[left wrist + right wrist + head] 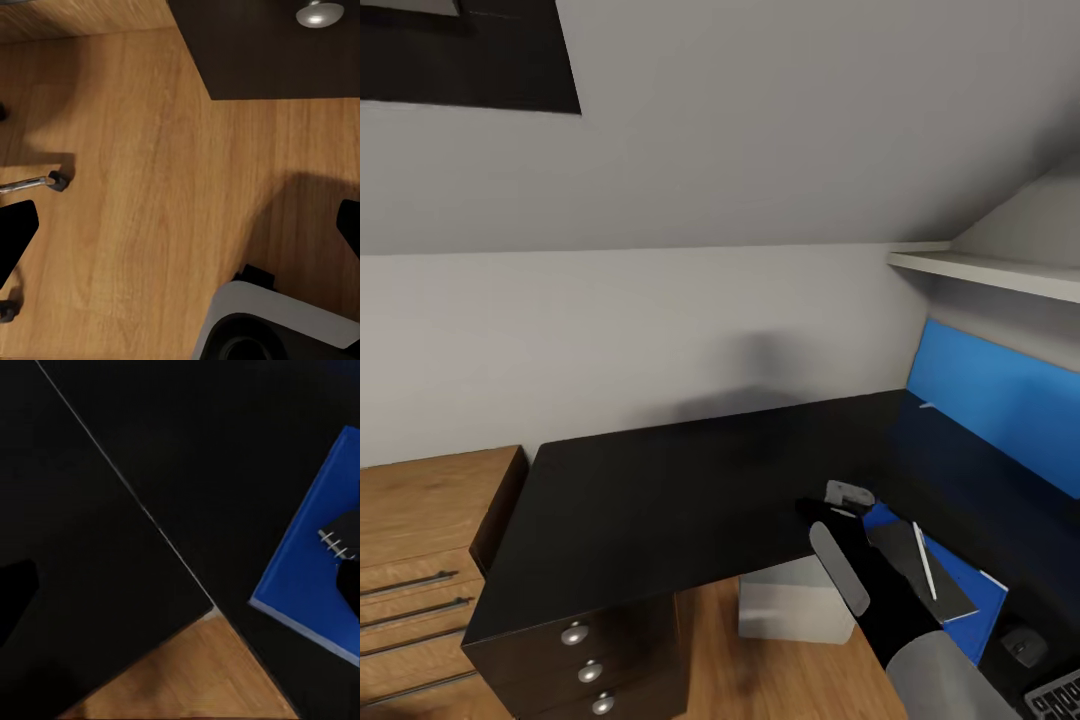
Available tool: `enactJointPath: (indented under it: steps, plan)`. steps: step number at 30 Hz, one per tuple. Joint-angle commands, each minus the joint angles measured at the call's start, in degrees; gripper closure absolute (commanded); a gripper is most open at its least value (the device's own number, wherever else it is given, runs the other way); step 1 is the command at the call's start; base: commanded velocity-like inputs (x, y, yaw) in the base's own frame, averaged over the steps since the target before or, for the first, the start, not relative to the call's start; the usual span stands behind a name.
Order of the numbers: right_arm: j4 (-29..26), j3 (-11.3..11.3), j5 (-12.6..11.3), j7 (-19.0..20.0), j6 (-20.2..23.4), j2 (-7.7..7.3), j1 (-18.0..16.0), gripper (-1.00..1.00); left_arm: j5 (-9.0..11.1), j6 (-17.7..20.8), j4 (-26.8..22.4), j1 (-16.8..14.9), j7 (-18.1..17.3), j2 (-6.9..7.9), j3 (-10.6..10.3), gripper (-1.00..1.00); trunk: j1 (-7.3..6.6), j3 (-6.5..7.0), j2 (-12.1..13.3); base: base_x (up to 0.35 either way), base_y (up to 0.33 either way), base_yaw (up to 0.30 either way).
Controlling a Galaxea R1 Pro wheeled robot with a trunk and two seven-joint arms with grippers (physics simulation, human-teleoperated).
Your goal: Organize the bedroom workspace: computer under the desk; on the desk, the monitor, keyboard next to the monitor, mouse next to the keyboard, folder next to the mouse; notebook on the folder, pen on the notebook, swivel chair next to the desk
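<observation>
The left tool (180, 225), fingers spread and empty, hangs over wood floor beside the swivel chair's metal castor leg (34, 182). On the black bench (660, 500), the right tool (850, 500), probably open, hovers beside the blue flat folder (970, 590); dark-grey notebook (910, 570) and thin white pen (925, 560) lie stacked there, pen's long axis running away from the robot.

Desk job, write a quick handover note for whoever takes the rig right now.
Right gripper: over the desk, fingers apart, holding nothing.
Left gripper: low over the wood floor, fingers apart, holding nothing.
Done: folder on the desk, notebook on it, pen on the notebook; mouse beside the folder, keyboard at the frame corner beyond it; computer under the desk.
Left: monitor unconfirmed; a castor shows near the left gripper, so check the swivel chair is set next to the desk.
</observation>
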Motion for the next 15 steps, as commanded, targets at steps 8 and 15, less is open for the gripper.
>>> enactJointPath:
  steps: [8, 15]
  plan:
    - [1.9, 6.8, -0.4, -2.8, -3.3, 1.85, 0.0, -1.0, 0.4, -0.2, 0.0, -0.1, 0.3, 0.04, -0.5, -1.0, 0.0, -0.07, -0.1, -0.17, 0.156, 0.234]
    - [4.4, 11.3, -0.3, -3.0, -8.0, 2.63, 0.0, -1.0, 0.5, -0.2, 0.0, -0.1, 0.3, 0.04, -0.5, -1.0, 0.0, -0.07, -0.1, -0.243, 0.22, 0.272]
